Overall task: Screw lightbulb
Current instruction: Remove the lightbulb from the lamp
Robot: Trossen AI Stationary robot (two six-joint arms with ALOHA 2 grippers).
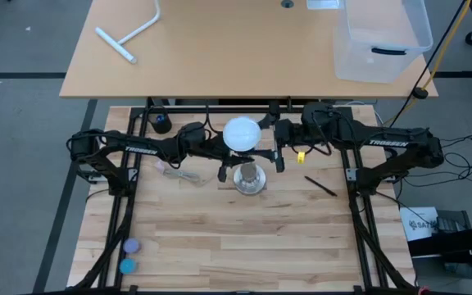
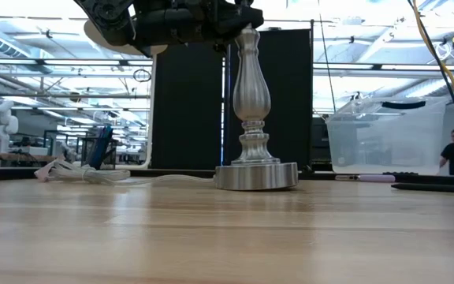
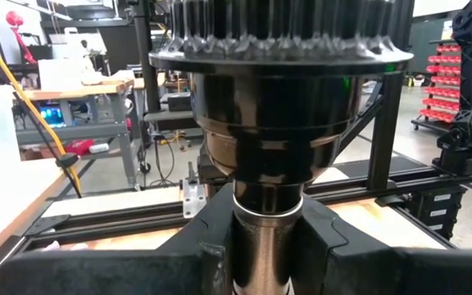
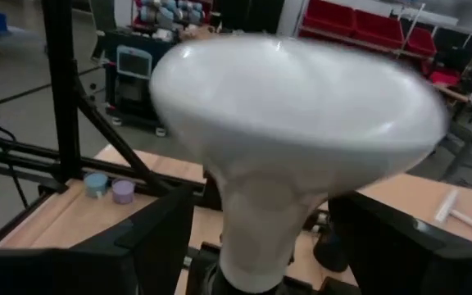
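1 lightbulb is sitting up top on 1 metal lamp post, and both arms are crowding in on it at the middle of the wooden surface. The left gripper is clamping its jaws around the post's silver neck, just under the black socket, holding it tight from the left side. The right gripper is standing with its jaws spread wide on either side of the bulb's pale neck, not touching it. The frosted globe is filling the right wrist view, blurred at its edges. The post's round base is resting flat on the surface, with 1 pale cord trailing off beside it. Down at the near left corner, 2 small caps are lying side by side. 1 dark pen is lying to the right of the post.
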